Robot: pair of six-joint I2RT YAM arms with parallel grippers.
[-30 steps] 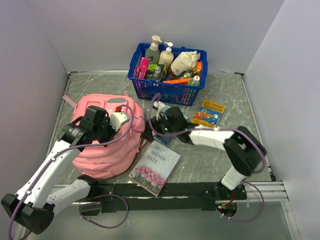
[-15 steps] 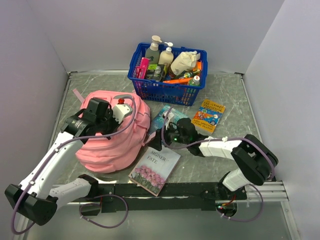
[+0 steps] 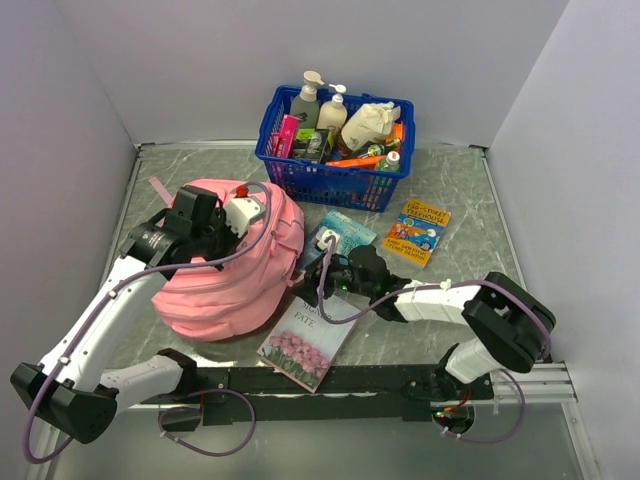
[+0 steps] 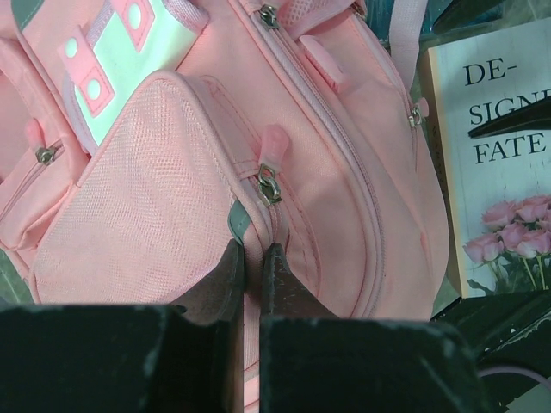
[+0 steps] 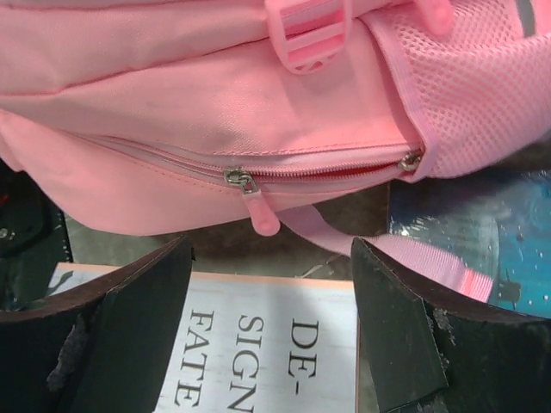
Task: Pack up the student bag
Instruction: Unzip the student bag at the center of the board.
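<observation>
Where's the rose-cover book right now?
Top view: the rose-cover book lies near the front edge, just right of the pink backpack, its far end under the right gripper.

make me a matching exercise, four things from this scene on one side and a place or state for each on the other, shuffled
1. basket
2. rose book
3. left gripper
4. right gripper

a. open, facing a zip pull
b. shut on the bag
c. far side, holds bottles
d. lies flat beside the bag

Pairs: 1-c, 2-d, 3-b, 4-a
</observation>
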